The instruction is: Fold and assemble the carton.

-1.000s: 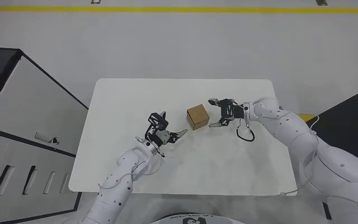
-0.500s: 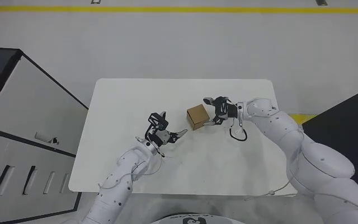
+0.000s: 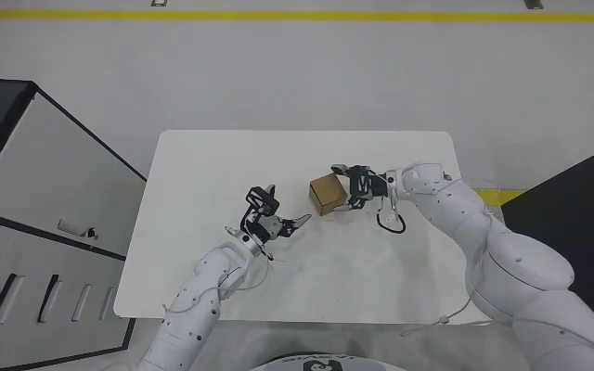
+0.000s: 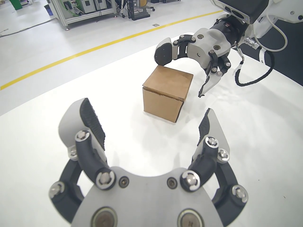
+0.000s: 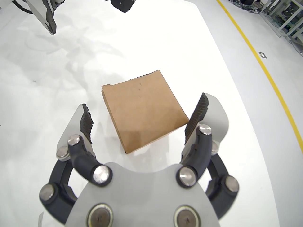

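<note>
your carton (image 3: 328,193) sits just right of centre in the top view, on the white table (image 3: 204,185), already closed into a cube. the right gripper (image 3: 342,188) straddles its right side, fingers apart; the left gripper (image 3: 284,210) hangs spread wide at its lower left. expect light, thin card that dents and slides: pinch flat opposite walls, not the flap seam.

Table (image 3: 213,167): white flat top with rounded corners, standing on a pale grey floor (image 3: 297,74).
Carton (image 3: 328,193): small brown cardboard box, closed into a cube, resting directly on the table top.
Carton place: a little right of the middle, slightly toward the far side.
Carton pose: upright, turned slightly against the table edges.
</note>
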Robot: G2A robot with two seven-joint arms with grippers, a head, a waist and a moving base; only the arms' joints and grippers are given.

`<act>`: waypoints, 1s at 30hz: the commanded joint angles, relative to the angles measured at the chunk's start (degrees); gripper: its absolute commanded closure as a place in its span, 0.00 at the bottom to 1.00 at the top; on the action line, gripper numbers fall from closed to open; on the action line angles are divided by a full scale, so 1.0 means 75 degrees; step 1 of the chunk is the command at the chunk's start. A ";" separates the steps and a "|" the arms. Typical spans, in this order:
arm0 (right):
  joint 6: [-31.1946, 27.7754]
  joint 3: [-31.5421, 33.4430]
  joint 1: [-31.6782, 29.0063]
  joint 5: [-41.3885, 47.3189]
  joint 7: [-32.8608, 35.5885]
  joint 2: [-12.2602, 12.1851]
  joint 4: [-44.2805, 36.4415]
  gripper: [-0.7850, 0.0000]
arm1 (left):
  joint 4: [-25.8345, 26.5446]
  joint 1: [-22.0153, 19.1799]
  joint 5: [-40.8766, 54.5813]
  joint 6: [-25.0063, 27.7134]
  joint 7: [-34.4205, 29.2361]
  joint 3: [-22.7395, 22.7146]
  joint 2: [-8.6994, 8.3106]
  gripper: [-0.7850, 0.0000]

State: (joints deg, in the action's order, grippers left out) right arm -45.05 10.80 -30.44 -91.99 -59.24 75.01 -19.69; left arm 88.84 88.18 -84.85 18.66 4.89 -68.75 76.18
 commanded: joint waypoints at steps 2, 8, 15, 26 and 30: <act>-0.0017 -0.0105 -0.0022 0.0068 0.0016 0.0006 -0.0080 0.00 | 0.0000 0.0000 0.0000 0.0000 0.0000 0.0000 0.0000 0.00; -0.0108 -0.0142 -0.0089 0.0228 0.0107 -0.0092 -0.0242 0.00 | 0.0000 0.0000 0.0000 0.0000 0.0000 0.0000 0.0000 0.00; -0.0301 -0.0142 -0.0187 0.0583 0.0299 -0.0311 -0.0545 0.00 | 0.0000 0.0000 0.0000 0.0000 0.0000 0.0000 0.0000 0.00; 0.0006 -0.0142 -0.0108 0.0418 -0.0007 -0.0667 -0.0924 0.00 | 0.0000 0.0000 0.0000 0.0000 0.0000 0.0000 0.0000 0.00; -0.0021 -0.0142 -0.0094 0.0249 0.0020 -0.0639 -0.0998 0.00 | 0.0000 0.0000 0.0000 0.0000 0.0000 0.0000 0.0000 0.00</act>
State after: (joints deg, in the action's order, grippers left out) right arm -45.02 9.74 -31.18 -89.85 -59.29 70.13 -27.11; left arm 88.84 88.18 -84.85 18.66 4.89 -68.75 76.18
